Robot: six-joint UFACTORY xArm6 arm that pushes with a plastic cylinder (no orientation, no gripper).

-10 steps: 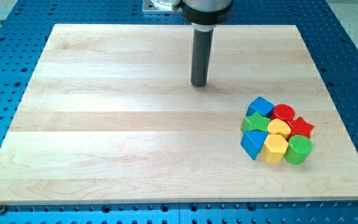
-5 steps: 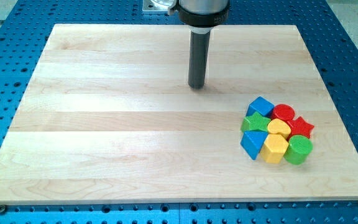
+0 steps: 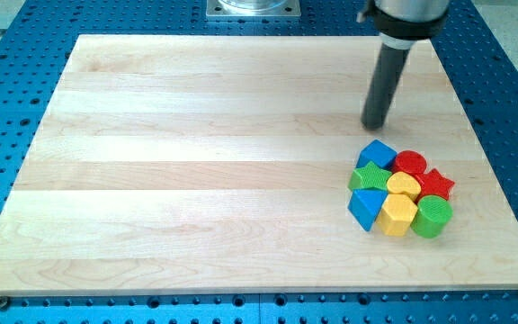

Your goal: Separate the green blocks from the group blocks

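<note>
No readable text, labels, brands, numbers or signs anywhere. Pale wooden tabletop (image 3: 196, 180): plain grain, unmarked. Blue perforated metal base (image 3: 511, 81) around it: holes only, no lettering. Coloured block faces in the cluster: no legible markings.

The arm's dark rod is seen in the upper right of the frame, hung from a wider dark collar that is cut off by the top edge. The rod is slightly tilted, its lower end set further left than its top. My tip (image 3: 375, 126) is held at the table surface, right of centre.
</note>
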